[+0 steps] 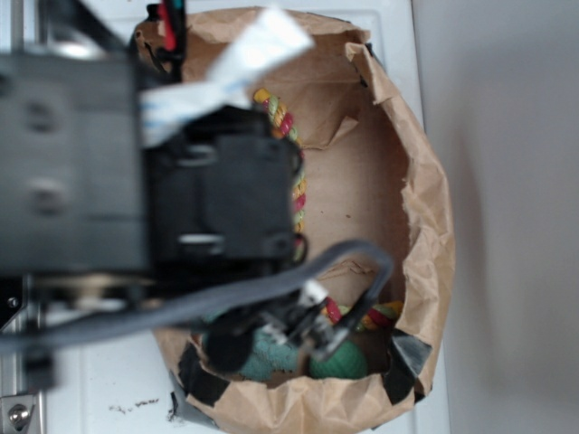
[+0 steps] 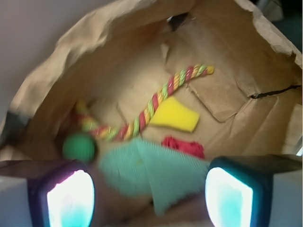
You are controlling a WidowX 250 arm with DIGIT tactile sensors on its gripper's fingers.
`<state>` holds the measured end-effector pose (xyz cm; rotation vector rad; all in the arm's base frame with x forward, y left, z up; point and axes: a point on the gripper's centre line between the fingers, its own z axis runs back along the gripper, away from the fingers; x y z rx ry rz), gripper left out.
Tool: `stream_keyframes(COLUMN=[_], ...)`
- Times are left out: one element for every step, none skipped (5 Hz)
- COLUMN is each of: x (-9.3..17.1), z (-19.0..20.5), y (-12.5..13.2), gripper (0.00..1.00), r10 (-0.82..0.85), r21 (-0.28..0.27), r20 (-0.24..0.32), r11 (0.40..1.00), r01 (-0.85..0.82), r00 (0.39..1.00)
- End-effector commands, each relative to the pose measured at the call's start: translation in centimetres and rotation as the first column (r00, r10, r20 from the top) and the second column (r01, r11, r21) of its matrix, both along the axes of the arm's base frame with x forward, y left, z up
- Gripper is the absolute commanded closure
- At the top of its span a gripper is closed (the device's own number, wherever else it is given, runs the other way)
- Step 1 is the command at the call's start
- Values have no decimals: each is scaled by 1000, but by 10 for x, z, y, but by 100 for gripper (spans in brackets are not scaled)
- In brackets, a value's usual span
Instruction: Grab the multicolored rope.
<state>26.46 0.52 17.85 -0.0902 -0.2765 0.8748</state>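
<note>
The brown paper bag holds everything, its crumpled walls rising close around the contents. The jaws stand apart and empty above the teal cloth, which lies nearest them. The multicolored rope runs diagonally across the bag floor beyond the cloth, one end curling past the green ball. A yellow piece touches the rope's middle, and a small red fabric piece lies between rope and cloth. The likely slip is closing too early onto the cloth, or pinching the yellow piece along with the rope; the bag walls could also snag a finger.
</note>
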Motion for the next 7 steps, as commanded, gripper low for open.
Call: stream_keyframes(x=[5, 5, 5, 5, 14, 15, 7], z=[1, 1, 1, 1, -25, -38, -45], y=[38, 38, 38, 38, 54, 65, 73], gripper=[0, 0, 0, 0, 0, 0, 0], r10=[221, 221, 221, 221, 385, 487, 525], r21=[-29, -29, -29, -29, -62, -79, -86], r20=[57, 57, 57, 57, 33, 22, -2], r11=[975, 975, 975, 975, 922, 871, 848], r01=[-219, -219, -219, -219, -383, -484, -524], r00=[974, 974, 974, 974, 922, 873, 851])
